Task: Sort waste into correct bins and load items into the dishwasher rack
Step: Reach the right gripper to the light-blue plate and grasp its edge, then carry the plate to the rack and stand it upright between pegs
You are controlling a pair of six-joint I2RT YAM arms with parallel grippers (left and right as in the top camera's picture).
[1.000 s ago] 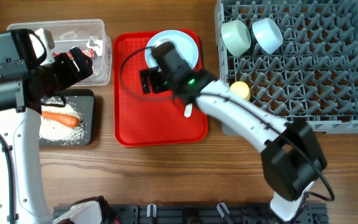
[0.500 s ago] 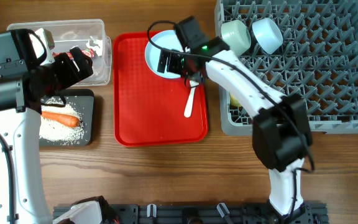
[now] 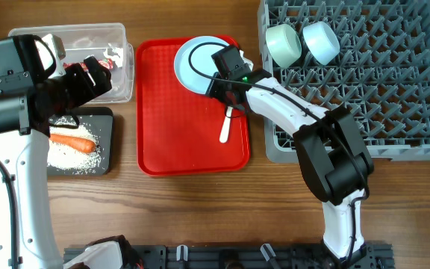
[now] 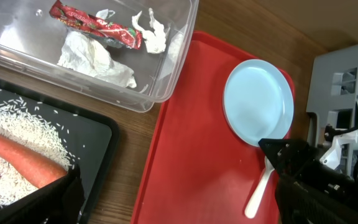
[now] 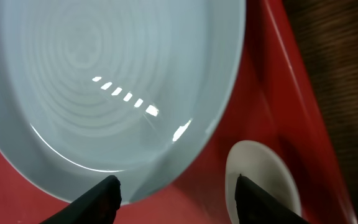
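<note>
Right gripper (image 5: 176, 186): fingers spread, holding nothing, poised over the plate (image 5: 104, 81) rim, spoon (image 5: 263, 180) just beside. Both items lie on the red tray (image 3: 185, 134). Left gripper (image 3: 92, 78) by the tub (image 3: 118, 36): spread wide. Two bowls (image 3: 284, 43) sit in the rack (image 3: 394, 97)

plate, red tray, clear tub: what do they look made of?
Plate: pale blue and glossy, with sharp highlights and fine concentric rings; glazed ceramic or hard plastic, can't tell which.
Red tray: likely moulded plastic; uniform colour, raised rounded rim, slight sheen.
Clear tub: thin transparent plastic; the tissue and wrapper show through its wall.
</note>
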